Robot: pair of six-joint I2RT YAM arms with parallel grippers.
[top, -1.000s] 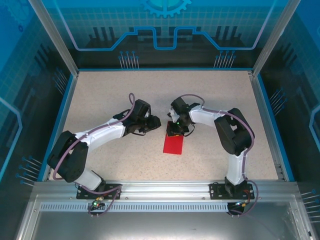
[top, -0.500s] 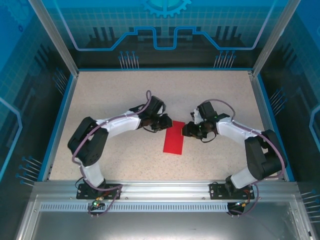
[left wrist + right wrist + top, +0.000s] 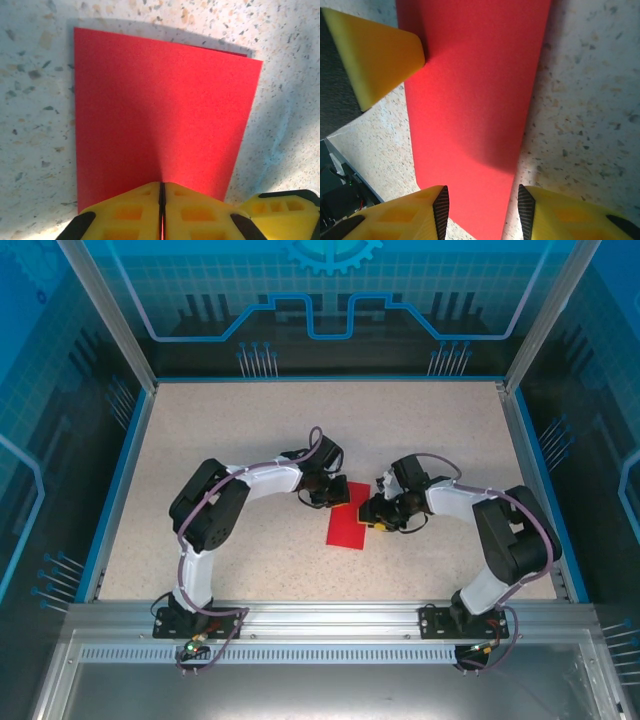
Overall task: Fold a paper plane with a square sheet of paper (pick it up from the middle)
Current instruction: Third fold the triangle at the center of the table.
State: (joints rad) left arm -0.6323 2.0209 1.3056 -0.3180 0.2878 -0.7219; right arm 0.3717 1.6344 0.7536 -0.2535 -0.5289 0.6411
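Observation:
The square sheet of paper (image 3: 346, 530) is bright red and lies flat on the speckled table as a folded upright rectangle. My left gripper (image 3: 337, 497) rests on its upper left part. In the left wrist view its yellow jaws (image 3: 161, 189) are shut, and the red paper (image 3: 160, 110) rises in a small ridge into them. My right gripper (image 3: 372, 515) sits at the sheet's right edge. In the right wrist view it (image 3: 482, 210) is open, its two pads straddling an end of the paper (image 3: 475, 90), with one pad over the sheet and one over the table.
The speckled table (image 3: 230, 430) has a raised blue rim (image 3: 128, 470) on three sides and a metal rail (image 3: 320, 615) at the front. Both arms bend inward, so their elbows stand to either side of the sheet.
My left gripper has moved right onto the sheet and shut. My right gripper left the sheet's top end, swung right, came back to its right edge and opened. The paper has stayed in place.

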